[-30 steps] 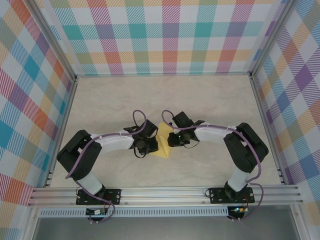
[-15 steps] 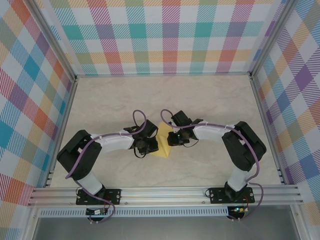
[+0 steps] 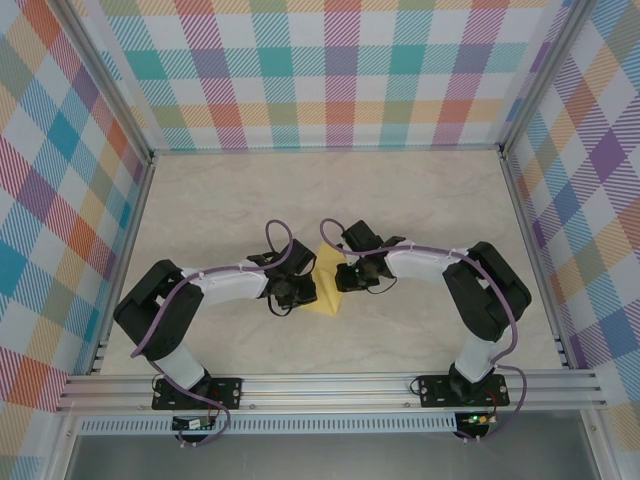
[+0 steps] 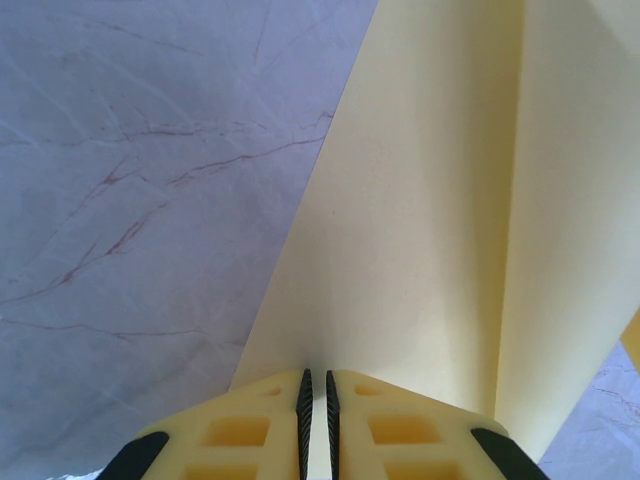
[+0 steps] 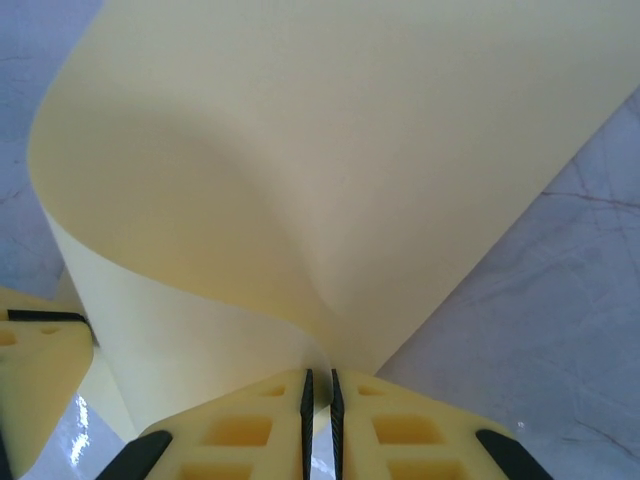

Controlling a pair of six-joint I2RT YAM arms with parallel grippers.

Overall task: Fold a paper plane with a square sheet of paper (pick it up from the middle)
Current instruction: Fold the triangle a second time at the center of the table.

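Square sheet of paper (image 3: 325, 292), plain yellow, sits near the middle of the pale marbled surface (image 3: 430, 200), pinched from both sides between the two arms. The left gripper (image 3: 300, 290) has its jaws drawn nearly together on the sheet's left edge; its wrist view shows the paper (image 4: 420, 230) running straight away from the gripper (image 4: 316, 385), with a long crease on the right. The right gripper (image 3: 346, 278) is likewise clamped narrow on the opposite edge, and in its wrist view the paper (image 5: 330, 150) bulges up in a soft curl just beyond the gripper (image 5: 320, 385). One pointed corner of the sheet juts toward the back wall, another toward the arm bases. Bare surface lies open behind and to either side. The checked walls (image 3: 340, 70) and metal frame rails (image 3: 330, 388) stand well apart from the paper.
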